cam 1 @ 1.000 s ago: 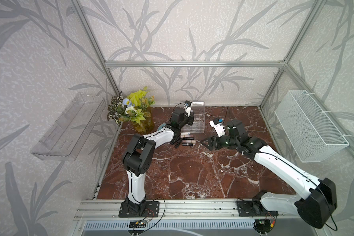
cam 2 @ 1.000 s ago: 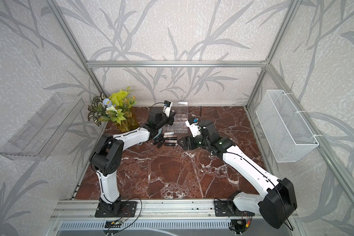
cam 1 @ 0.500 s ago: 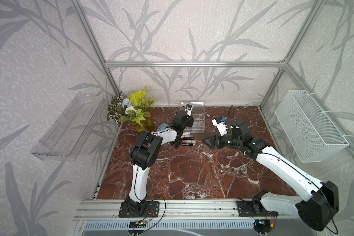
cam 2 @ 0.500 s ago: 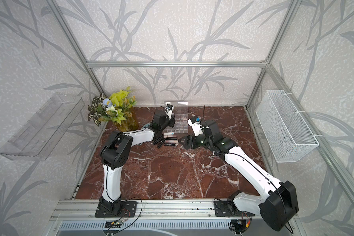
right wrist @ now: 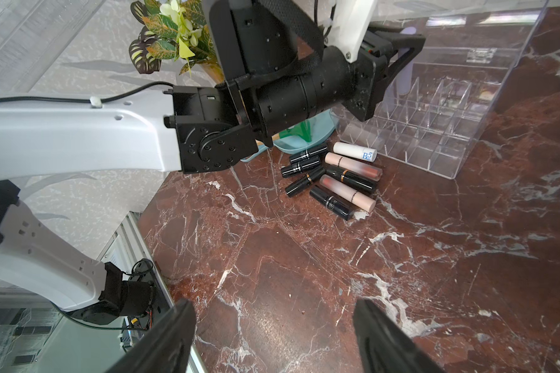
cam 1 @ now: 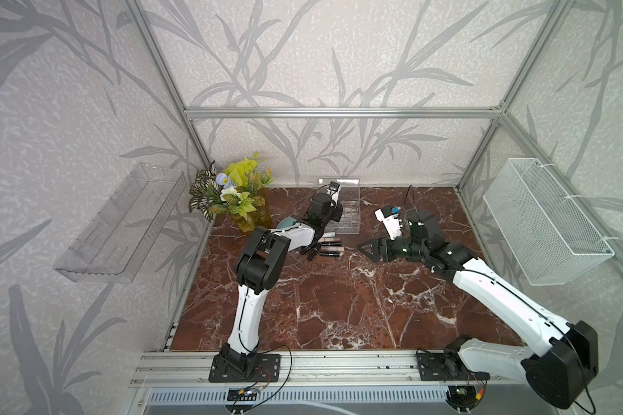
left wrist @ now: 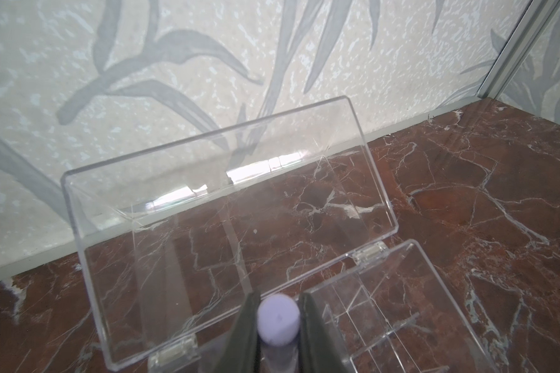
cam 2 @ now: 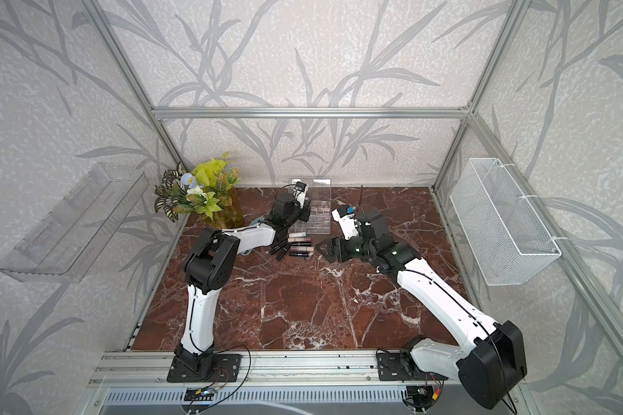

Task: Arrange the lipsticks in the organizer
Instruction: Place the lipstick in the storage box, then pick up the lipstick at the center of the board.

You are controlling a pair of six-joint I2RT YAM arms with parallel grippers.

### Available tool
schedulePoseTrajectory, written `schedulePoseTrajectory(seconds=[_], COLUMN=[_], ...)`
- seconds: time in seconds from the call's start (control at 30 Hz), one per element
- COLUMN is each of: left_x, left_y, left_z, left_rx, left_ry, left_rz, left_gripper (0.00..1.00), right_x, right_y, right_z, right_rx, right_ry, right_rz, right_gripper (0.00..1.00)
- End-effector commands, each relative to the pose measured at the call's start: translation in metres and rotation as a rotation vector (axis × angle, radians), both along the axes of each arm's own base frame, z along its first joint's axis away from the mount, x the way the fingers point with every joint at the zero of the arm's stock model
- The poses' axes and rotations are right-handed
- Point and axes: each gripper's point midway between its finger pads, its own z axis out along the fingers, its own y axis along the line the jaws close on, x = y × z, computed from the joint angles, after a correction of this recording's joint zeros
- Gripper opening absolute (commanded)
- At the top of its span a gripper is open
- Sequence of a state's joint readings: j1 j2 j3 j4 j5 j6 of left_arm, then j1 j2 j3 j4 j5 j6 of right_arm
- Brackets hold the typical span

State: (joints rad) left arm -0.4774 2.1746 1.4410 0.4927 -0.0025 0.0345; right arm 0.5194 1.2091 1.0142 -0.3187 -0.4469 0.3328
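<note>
Lilac lipstick (left wrist: 278, 323) is clamped betw. the dark fingers of the left gripper (left wrist: 279, 298), its round matte cap end-on to the left wrist cam. It's at the hinge-side corner of the organizer (left wrist: 388, 284). I can't tell if its lower end is inside a cell. Organizer is clear acrylic w/ a grid of square cells, and the lid (left wrist: 207, 200) is open, standing up toward the back wall.

Right wrist cam gives me what the left can't:
- the held tube's side (right wrist: 401, 90);
- the loose lipsticks (right wrist: 333, 176) lying on the marble (right wrist: 304, 274) just beside the organizer's front: several black, two peach-beige, one white.

Right gripper (right wrist: 272, 329) has its jaws wide apart above bare marble.

In both top views the left arm covers the held tube; only the organizer (cam 1: 349, 219) (cam 2: 321, 217) shows.
</note>
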Motion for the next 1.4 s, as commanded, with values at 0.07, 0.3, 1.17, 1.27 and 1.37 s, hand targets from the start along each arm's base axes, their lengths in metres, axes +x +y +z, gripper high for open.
schedulePoseTrajectory(seconds=[0.07, 0.3, 1.17, 1.27, 1.37], left_x=[0.005, -0.005, -0.201, -0.210, -0.211], left_y=[-0.002, -0.002, 0.129, 0.140, 0.142], left_z=[0.006, 0.015, 0.092, 0.096, 0.098], left_rx=[-0.003, -0.017, -0.434, -0.442, -0.435], left_ry=[-0.017, -0.026, -0.095, -0.123, -0.138], left_rz=[0.000, -0.023, 0.212, 0.239, 0.246], left_gripper=[0.12, 0.42, 0.62, 0.61, 0.61], right_x=[-0.004, 0.001, 0.041, 0.047, 0.052], right_y=[-0.002, -0.001, 0.066, 0.078, 0.087], right_z=[0.002, -0.021, -0.130, -0.142, -0.152], right_rx=[0.009, -0.061, -0.403, -0.425, -0.445], right_ry=[-0.007, 0.055, 0.104, 0.115, 0.129], right_rz=[0.007, 0.016, 0.170, 0.199, 0.221], right_gripper=[0.81, 0.81, 0.72, 0.72, 0.72])
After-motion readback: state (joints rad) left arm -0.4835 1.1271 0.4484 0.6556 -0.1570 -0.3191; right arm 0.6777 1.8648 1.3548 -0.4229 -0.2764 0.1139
